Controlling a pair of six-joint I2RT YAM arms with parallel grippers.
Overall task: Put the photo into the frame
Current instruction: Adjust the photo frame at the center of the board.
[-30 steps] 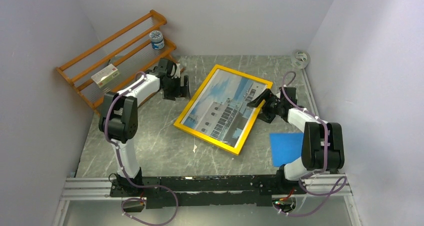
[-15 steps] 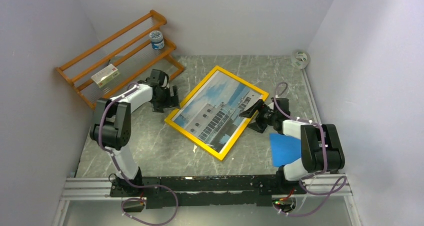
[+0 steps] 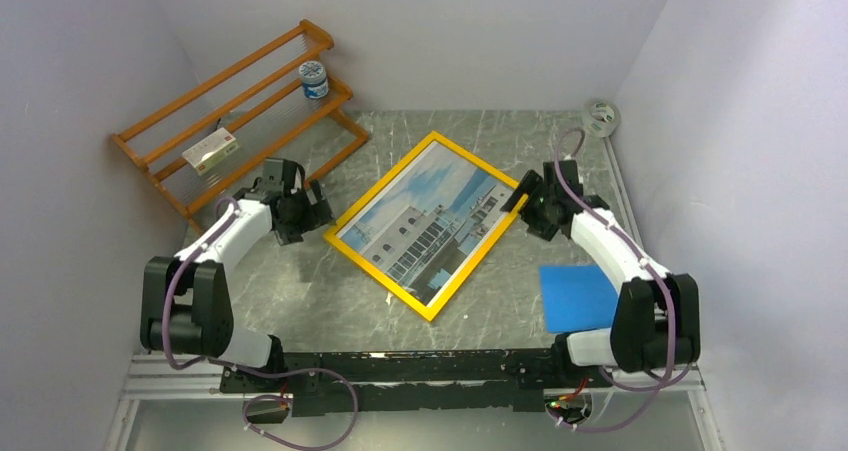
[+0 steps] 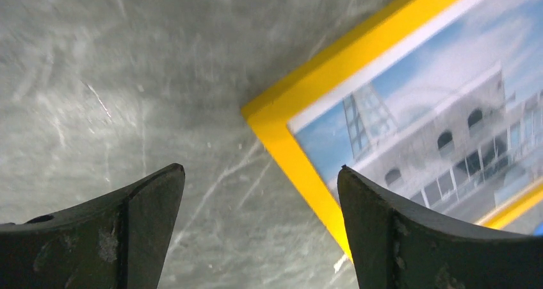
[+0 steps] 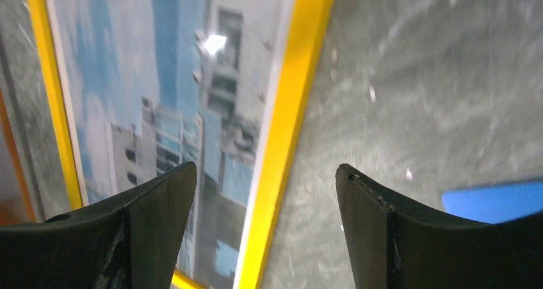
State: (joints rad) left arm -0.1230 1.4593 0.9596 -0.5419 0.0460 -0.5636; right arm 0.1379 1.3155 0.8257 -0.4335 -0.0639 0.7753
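The frame (image 3: 343,244) lies flat on the table with its yellow front up, turned like a diamond. The photo (image 3: 425,219) of a white building, blue sky and sea shows inside it behind the pane. My left gripper (image 3: 312,211) is open and empty, just left of the frame's left corner (image 4: 282,106). My right gripper (image 3: 524,193) is open and empty, over the frame's right edge (image 5: 282,122). In the right wrist view the photo (image 5: 160,77) fills the left half.
An orange slatted rack (image 3: 235,111) stands at the back left with a small jar (image 3: 314,79) and a box (image 3: 211,152) on it. A blue sheet (image 3: 580,296) lies at the right front. A tape roll (image 3: 600,117) sits at the back right corner.
The frame with the photo has slid toward the front left and now lies flat. The left arm drew back from it, and the right gripper stayed near the frame's right corner.
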